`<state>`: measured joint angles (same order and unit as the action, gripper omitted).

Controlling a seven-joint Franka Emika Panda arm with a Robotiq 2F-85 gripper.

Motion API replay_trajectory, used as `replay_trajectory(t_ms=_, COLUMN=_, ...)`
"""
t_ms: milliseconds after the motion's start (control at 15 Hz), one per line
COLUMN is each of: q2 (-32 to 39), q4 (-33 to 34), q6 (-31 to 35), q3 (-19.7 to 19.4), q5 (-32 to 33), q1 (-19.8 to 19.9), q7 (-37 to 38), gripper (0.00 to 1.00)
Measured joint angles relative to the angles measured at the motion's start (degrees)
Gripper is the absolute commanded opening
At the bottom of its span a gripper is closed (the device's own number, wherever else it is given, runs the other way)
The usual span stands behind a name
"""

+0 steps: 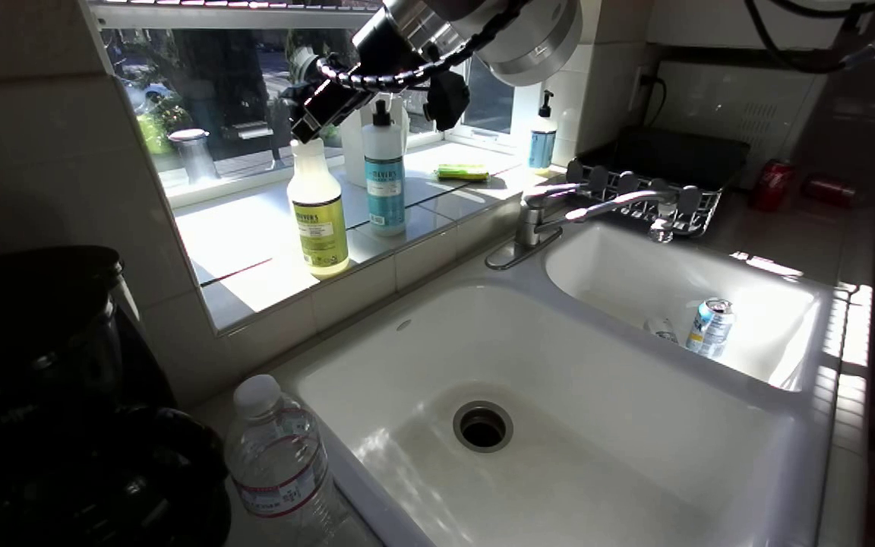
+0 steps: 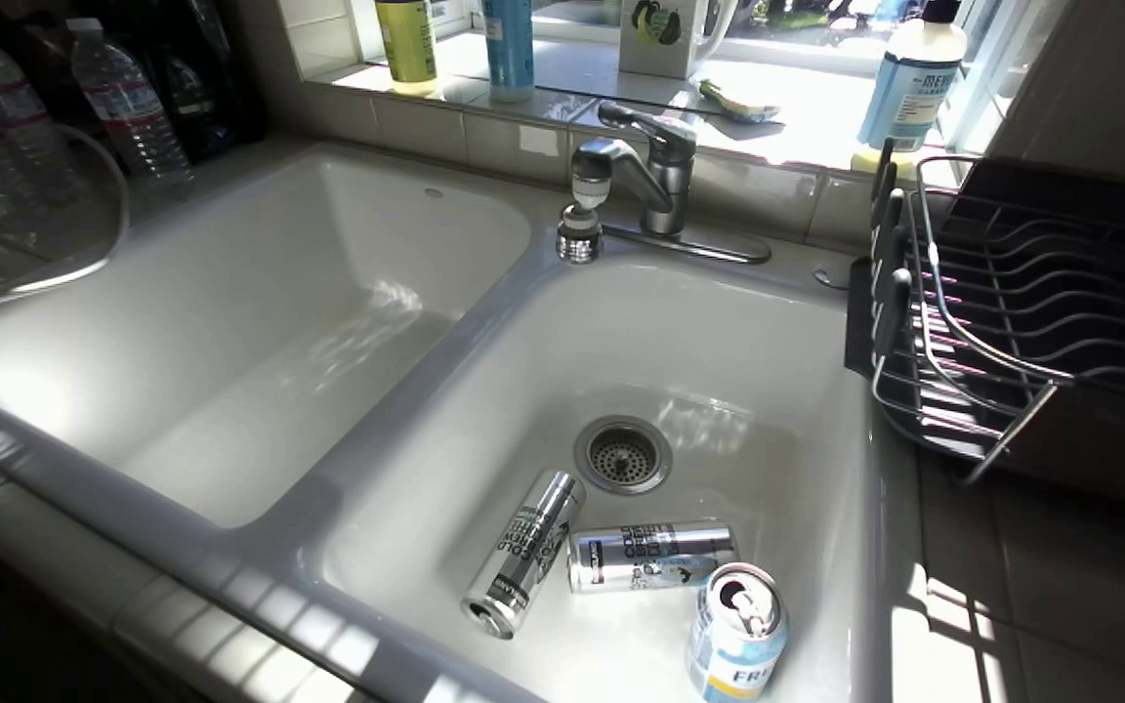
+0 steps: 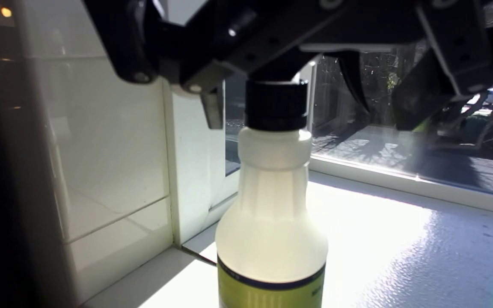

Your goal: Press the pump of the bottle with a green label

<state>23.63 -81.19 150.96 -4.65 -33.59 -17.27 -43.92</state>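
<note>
One target: the green-label bottle (image 1: pixel 321 220), upright on the windowsill (image 1: pixel 234 235) close to its front edge, beside a blue-label bottle (image 1: pixel 385 178). The gripper (image 3: pixel 309 122) is up at its top; wrist view has the fingers (image 3: pixel 213 110) well apart, nothing clamped, with the black collar (image 3: pixel 276 106) showing between them. A dark curved piece (image 3: pixel 354 81) hangs between collar and the finger on that view's right — reads to me as a spray trigger, so "pump" is probably a squeeze, not a push down. The very top is lost behind the gripper, and black on black I can't tell what touches what. Step in hand, my call: lining up, near the end of it; press looks not yet done. Next move wants the fingers drawn together across the bottle's top and that curved piece, slowly, height held so they don't bite the collar instead. Main risk is tipping: narrow neck, no brace in sight, sill edge right there — a sideways bias in the squeeze could send it toward the sink (image 1: pixel 635 433).
</note>
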Motion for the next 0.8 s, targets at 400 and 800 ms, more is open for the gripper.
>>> replay_trajectory(t_ms=400, q2=0.0, q4=0.0, q6=0.0, q3=0.0, q5=0.05, q1=0.0, q7=-0.01, gripper=1.0)
replay_trajectory(t_ms=800, q2=-0.33, q4=0.0, q6=0.0, q3=-0.44, q5=1.32, q1=-0.02, q7=0.0, gripper=1.0)
